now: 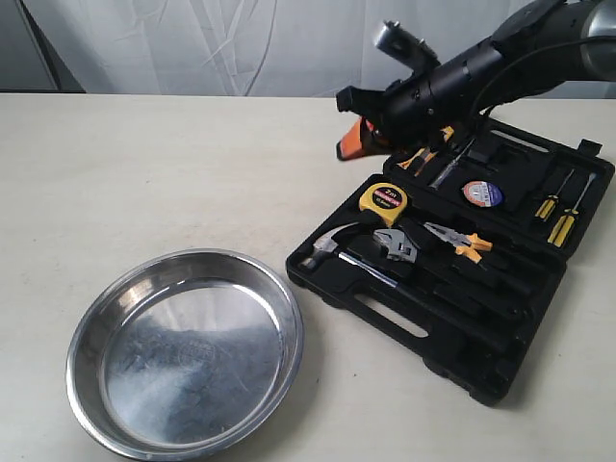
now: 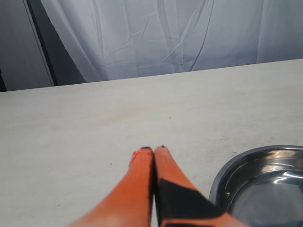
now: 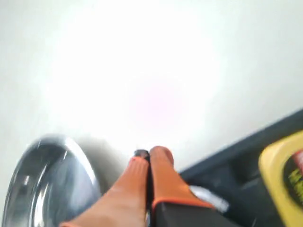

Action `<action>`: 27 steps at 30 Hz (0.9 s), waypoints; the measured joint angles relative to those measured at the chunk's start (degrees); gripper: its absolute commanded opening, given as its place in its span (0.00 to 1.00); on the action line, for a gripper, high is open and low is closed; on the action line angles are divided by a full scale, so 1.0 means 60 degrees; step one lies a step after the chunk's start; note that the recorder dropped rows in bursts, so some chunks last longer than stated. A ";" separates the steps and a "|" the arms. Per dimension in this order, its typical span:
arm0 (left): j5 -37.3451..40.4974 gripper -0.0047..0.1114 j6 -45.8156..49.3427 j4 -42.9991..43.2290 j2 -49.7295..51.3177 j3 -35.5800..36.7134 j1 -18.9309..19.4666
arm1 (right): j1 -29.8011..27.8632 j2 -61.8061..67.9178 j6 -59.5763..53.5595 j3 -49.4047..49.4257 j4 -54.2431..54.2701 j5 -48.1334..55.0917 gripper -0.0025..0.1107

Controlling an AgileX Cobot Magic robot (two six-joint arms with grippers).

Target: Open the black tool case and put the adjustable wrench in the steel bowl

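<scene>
The black tool case (image 1: 452,351) lies open on the right of the table, its lid (image 1: 525,154) folded back. The adjustable wrench (image 1: 396,246), silver head and black handle, rests in the case tray between the claw hammer (image 1: 327,248) and the orange-handled pliers (image 1: 460,241). The steel bowl (image 1: 185,351) sits empty at the front left. My right gripper (image 1: 348,144) hangs shut and empty above the case's far left corner; its wrist view shows the gripper (image 3: 149,156), the bowl (image 3: 42,184) and the case edge (image 3: 236,165). My left gripper (image 2: 153,151) is shut and empty beside the bowl (image 2: 265,184).
A yellow tape measure (image 1: 383,202), a round tape roll (image 1: 481,193) and yellow-handled screwdrivers (image 1: 561,229) also sit in the case. Bare beige table (image 1: 173,173) stretches left of the case, and a white curtain (image 1: 241,43) hangs behind.
</scene>
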 measured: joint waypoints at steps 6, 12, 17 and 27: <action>0.0000 0.04 0.0000 0.0000 0.0000 0.0000 0.0000 | 0.0000 0.0000 -0.0037 0.0000 0.0173 -0.4071 0.01; 0.0000 0.04 0.0000 0.0000 0.0000 0.0000 0.0000 | 0.0000 -0.0452 -0.0042 0.0000 -0.3028 -0.6833 0.01; 0.0000 0.04 0.0000 0.0000 0.0000 0.0000 0.0000 | -0.0060 -0.0698 -0.0060 0.0000 -0.7671 -0.7152 0.01; 0.0000 0.04 0.0000 0.0000 0.0000 0.0000 0.0000 | -0.0966 -0.0719 0.3867 0.0000 -1.2347 -0.1472 0.01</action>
